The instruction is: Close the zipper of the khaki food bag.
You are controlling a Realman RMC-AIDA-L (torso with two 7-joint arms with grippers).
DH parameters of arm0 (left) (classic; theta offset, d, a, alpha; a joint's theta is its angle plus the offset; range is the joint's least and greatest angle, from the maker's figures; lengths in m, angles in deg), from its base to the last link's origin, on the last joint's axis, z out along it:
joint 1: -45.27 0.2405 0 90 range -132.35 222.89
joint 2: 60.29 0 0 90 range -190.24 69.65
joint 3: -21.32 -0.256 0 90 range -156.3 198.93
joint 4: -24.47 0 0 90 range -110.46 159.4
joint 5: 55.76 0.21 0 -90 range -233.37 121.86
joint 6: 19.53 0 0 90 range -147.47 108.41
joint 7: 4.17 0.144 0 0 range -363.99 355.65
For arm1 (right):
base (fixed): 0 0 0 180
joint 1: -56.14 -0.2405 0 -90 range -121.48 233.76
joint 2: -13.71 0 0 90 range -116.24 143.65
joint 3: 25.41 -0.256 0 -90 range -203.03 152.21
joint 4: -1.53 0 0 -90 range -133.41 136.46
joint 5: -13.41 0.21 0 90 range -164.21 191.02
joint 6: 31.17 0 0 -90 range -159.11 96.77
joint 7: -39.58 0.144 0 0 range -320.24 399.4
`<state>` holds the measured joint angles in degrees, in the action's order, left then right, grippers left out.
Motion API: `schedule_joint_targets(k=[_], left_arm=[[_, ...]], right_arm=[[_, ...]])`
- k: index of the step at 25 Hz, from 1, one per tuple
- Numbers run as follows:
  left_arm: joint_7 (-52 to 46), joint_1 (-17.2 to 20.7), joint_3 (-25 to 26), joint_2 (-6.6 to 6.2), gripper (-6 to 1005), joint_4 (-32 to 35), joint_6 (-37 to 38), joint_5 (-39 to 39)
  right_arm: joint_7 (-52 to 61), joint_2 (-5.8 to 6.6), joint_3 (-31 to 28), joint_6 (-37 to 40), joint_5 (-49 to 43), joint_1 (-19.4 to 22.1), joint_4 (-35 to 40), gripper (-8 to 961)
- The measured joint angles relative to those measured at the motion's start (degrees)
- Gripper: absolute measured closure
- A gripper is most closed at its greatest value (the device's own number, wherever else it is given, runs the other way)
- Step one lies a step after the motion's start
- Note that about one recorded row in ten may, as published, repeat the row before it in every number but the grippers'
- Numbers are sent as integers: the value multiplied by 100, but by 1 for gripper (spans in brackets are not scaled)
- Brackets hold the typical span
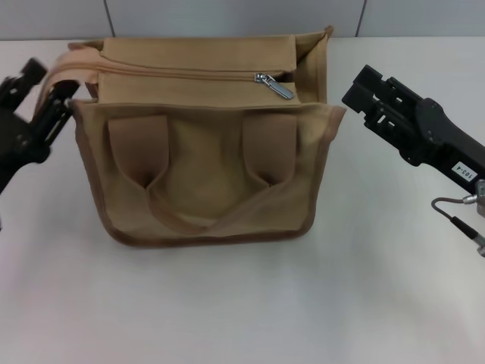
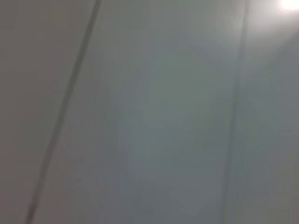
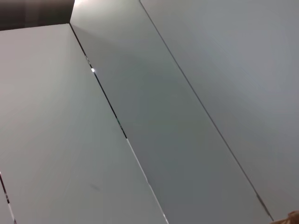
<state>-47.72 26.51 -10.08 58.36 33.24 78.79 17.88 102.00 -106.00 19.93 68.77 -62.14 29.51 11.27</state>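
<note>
Khaki canvas food bag (image 1: 208, 163), boxy, darker brown piping along edges; standing at middle of white table (image 1: 227, 318), front pocket side facing forward; wide strap handle hanging down over front face (image 1: 204, 216), zipper panel's loose end looped off top at robot's left end (image 1: 72, 64). Zipper (image 1: 182, 75) running across top panel; closed along most of its length from left end; short stretch at robot's right end open, gap visible past slider. Silver metal slider and pull tab (image 1: 274, 86) lying on top panel toward right end, tab pointing to bag's right corner.

Left gripper (image 1: 42, 106) black, just beside bag's left end, close to zipper panel's loose end; contact with it uncertain; fingers spread apart, holding nothing as far as visible. Right gripper (image 1: 364, 95) black, raised off table, just beside bag's upper right corner, apart from canvas; cannot tell how far its fingers are parted; nothing seen held. White label on right arm; grey cable hanging below wrist (image 1: 458, 220).

Left wrist view: plain grey wall panels, faint seams only. Right wrist view: grey wall panels with dark seams; small tan scrap of bag at one corner (image 3: 292, 217).
</note>
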Motion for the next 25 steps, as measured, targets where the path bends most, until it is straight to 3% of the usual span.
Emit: schedule_joint_targets(k=[6, 10, 12, 15, 17, 18, 19, 20, 22, 23, 25], left_arm=[[291, 540, 194, -28, 309, 17, -283, 14], [336, 1131, 110, -80, 192, 394, 45, 275], [336, 1255, 102, -99, 192, 515, 206, 416], [356, 1495, 64, -224, 192, 850, 894, 1197], [363, 1517, 51, -289, 192, 1018, 1252, 1729], [358, 1466, 51, -324, 192, 1177, 1459, 2234], [358, 1466, 51, -324, 192, 1177, 1459, 2234], [303, 1302, 49, -335, 192, 1286, 1466, 2753], [273, 1218, 47, -334, 192, 1305, 1450, 2965], [173, 944, 44, -332, 192, 1326, 1400, 3616], [138, 811, 49, -325, 192, 1332, 1370, 3904]], right_arm=[[-269, 0, 9, 36, 6, 0, -91, 351], [-785, 0, 78, 161, -14, 60, -112, 304], [-1067, 0, 117, 271, -33, 80, -142, 285], [-2029, 0, 437, 621, -100, 121, -280, 258], [-2138, 0, 626, 622, -118, 111, -279, 239], [-2254, 13, 1026, 573, -128, 62, -269, 230], [-2254, 13, 1026, 573, -128, 62, -269, 220], [-2298, 24, 1511, 451, -148, -24, -252, 211], [-2331, 25, 1736, 399, -179, -67, -221, 201], [-2390, 20, 2113, 297, -284, -115, -122, 196], [-2409, 13, 2284, 220, -342, -131, -59, 186]])
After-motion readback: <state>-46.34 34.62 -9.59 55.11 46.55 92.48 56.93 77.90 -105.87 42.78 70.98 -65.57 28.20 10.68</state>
